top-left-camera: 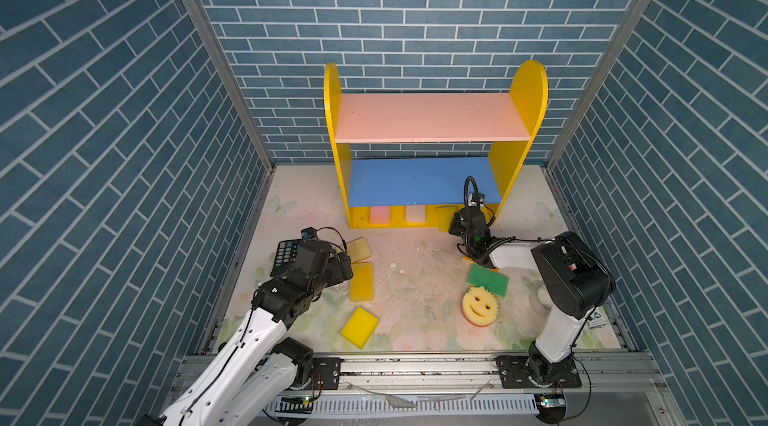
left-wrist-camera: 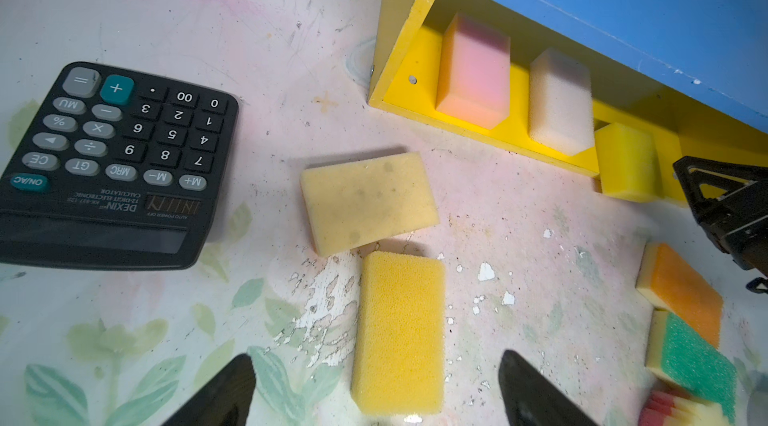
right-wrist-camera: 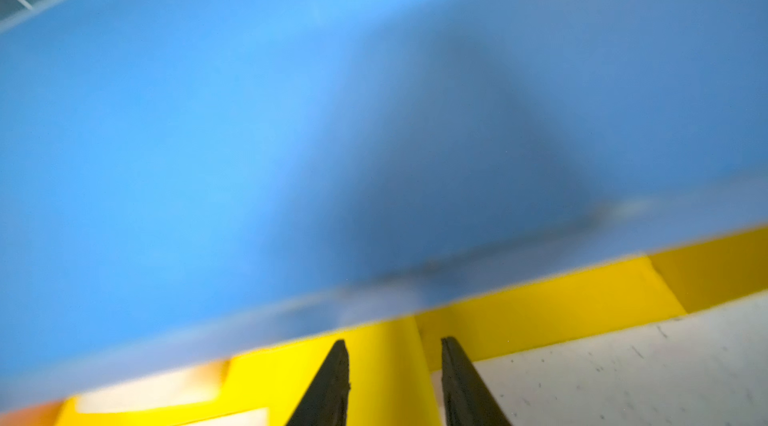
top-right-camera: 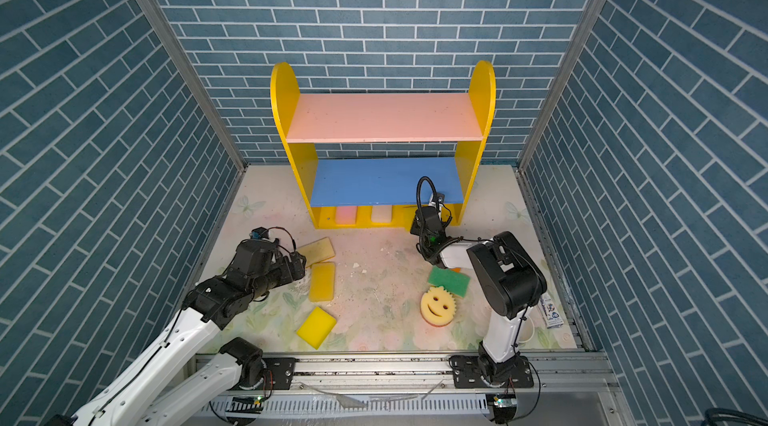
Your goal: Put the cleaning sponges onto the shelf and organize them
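Observation:
The shelf (top-left-camera: 428, 116) stands at the back. On its yellow base stand a pink sponge (top-left-camera: 379, 214), a whitish sponge (top-left-camera: 415, 213) and a yellow sponge (top-left-camera: 444, 215) at the front edge. My right gripper (right-wrist-camera: 392, 345) is open, its fingers clear of that yellow sponge (right-wrist-camera: 382, 361). My left gripper (left-wrist-camera: 375, 355) hangs wide open over a deep-yellow sponge (left-wrist-camera: 399, 332) lying flat beside a tan sponge (left-wrist-camera: 368, 201). On the floor also lie a bright yellow sponge (top-left-camera: 359, 327), a green sponge (top-left-camera: 487, 280), the smiley sponge (top-left-camera: 480, 306) and an orange sponge (left-wrist-camera: 681, 291).
A black calculator (left-wrist-camera: 112, 162) lies left of the tan sponge, partly under my left arm in a top view. A white round object (top-left-camera: 540, 299) and a small packet (top-right-camera: 550, 311) sit at the right wall. Blue brick walls close in three sides.

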